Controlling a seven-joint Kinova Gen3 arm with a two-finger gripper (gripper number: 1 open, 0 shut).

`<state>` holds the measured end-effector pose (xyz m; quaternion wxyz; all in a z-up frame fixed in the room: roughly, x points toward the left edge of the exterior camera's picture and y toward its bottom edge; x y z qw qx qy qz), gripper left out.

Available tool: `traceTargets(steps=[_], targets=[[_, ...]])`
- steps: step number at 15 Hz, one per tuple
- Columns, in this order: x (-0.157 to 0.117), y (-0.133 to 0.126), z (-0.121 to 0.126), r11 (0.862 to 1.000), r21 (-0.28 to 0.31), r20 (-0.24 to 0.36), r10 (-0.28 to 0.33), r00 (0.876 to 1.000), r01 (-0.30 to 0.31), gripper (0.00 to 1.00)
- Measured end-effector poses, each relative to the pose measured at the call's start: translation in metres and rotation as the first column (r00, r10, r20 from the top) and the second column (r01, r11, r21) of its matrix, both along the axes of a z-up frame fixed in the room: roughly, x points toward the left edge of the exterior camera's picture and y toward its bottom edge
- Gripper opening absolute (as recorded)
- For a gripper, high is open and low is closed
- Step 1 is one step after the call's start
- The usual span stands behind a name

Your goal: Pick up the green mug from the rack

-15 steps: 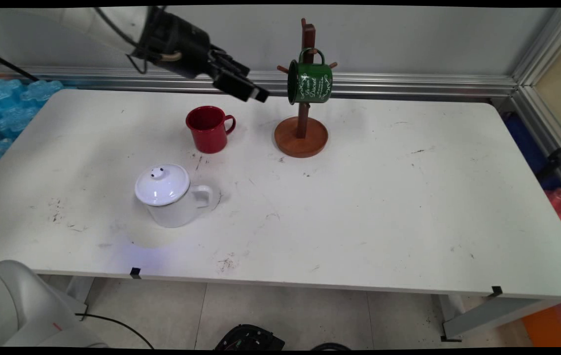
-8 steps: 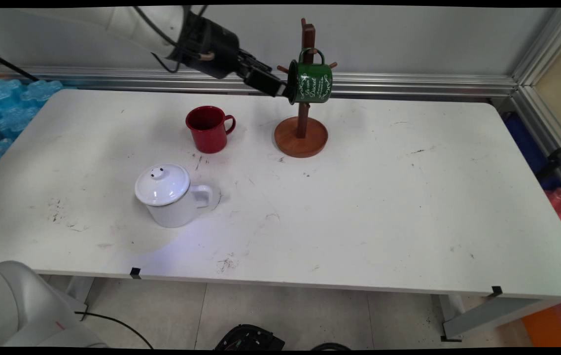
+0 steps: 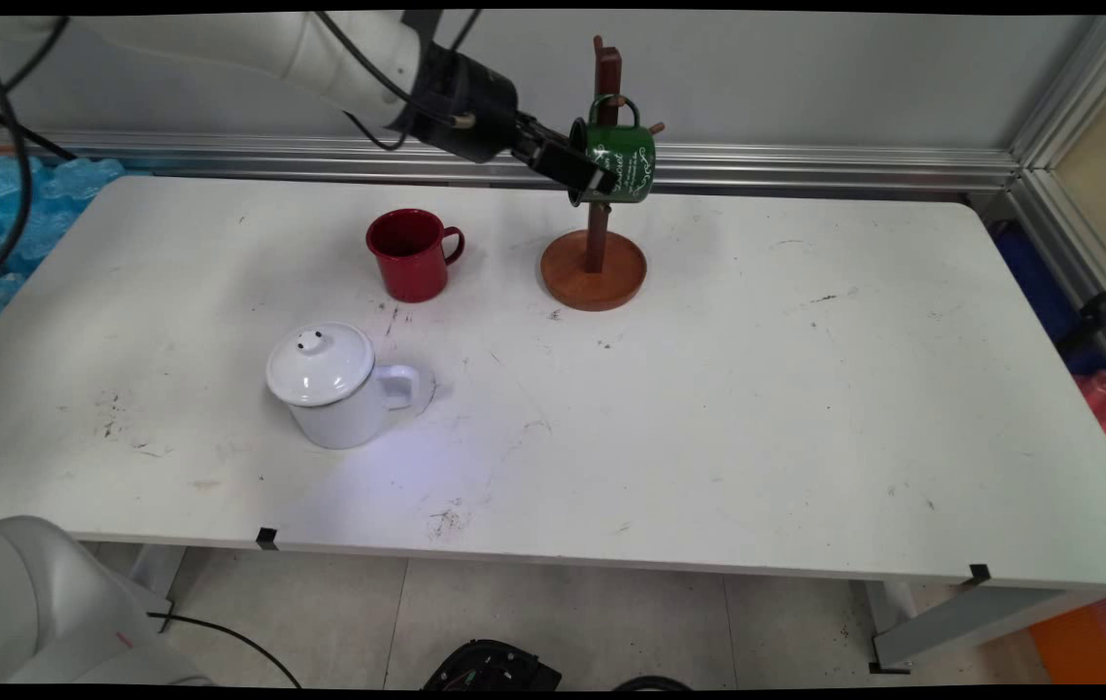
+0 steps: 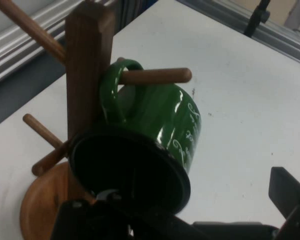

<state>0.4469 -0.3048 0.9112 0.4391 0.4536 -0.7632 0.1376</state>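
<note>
The white table spreads below and to the right of the gripper, its far edge partly covered by the arm. The wooden mug tree stands just beyond the gripper; its post is partly hidden behind the green mug in the main view, and in the hand view its round base is cut off at the bottom edge. The green mug hangs by its handle on a peg, its open mouth turned toward the hand.

One finger shows to the right of the mug, outside its wall; the other is lost among the dark linkage at the mug's mouth, so the fingers stand apart with the rim between them, but whether they touch it cannot be told.

A second ago the gripper hung well short of the mug, to its left; half a second ago its tip was just at the rim; now it overlaps the mug's mouth.

Below and left of the gripper a red mug stands upright, well apart. Farther toward the near side sits a white lidded pot, its handle pointing right. Nothing stands between the gripper and the green mug.
</note>
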Motion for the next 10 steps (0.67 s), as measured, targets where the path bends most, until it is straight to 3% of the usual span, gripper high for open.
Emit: traceTargets(steps=[7,8,10], targets=[[-0.013,-0.017,-0.019,1.0,0.022,-0.048,0.02,0.999,-0.019,1.0],[-0.014,-0.019,-0.022,0.999,0.024,-0.054,0.024,0.998,-0.023,0.0],[-0.015,-0.022,-0.025,0.999,0.027,-0.065,0.033,0.997,-0.031,0.0]])
